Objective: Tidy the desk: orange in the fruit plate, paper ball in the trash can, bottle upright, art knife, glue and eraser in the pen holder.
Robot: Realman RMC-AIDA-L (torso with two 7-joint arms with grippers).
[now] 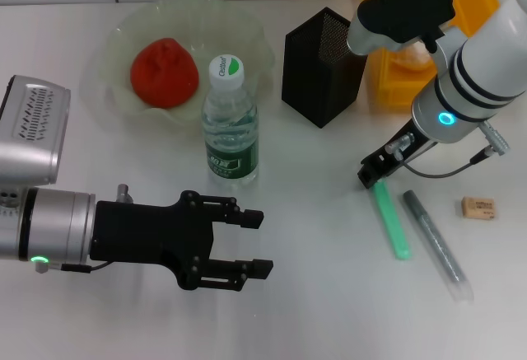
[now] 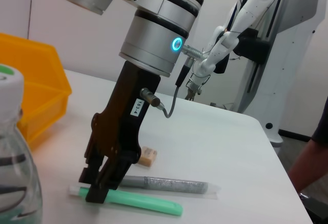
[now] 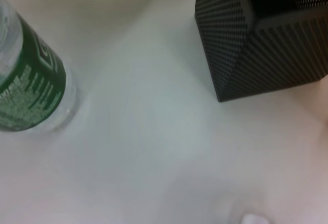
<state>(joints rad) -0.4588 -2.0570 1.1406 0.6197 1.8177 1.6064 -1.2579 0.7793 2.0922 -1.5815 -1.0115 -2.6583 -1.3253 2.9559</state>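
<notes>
Right gripper (image 1: 372,177) is down at the table, its tip on the far end of the green art knife (image 1: 392,222). From the left wrist view the fingers look drawn together over that end (image 2: 97,190), though whether they truly pinch it or only touch cannot be told for sure.

The art knife lies flat at about 5 o'clock from the pen holder (image 1: 319,67), its length running toward 5 o'clock. Just beside it, parallel, lies the grey glue stick (image 1: 436,246) in a clear sleeve. The eraser (image 1: 479,207) sits apart at 3 o'clock of both.

Handling judgement: the knife body is slim, stiff plastic, light and probably slick. A grip at the very end will let it droop or swing. A pinch across its narrow width nearer the middle would hold steadier, and it must tip upright to drop into the mesh cup.

Left gripper (image 1: 243,245) hangs low at 6 o'clock of the bottle (image 1: 230,125), fingers apart, holding nothing.

Bottle stands upright. Orange (image 1: 164,72) sits in the fruit plate (image 1: 247,26). Trash can (image 1: 387,80) is behind the right arm; the paper ball is partly visible in it.
</notes>
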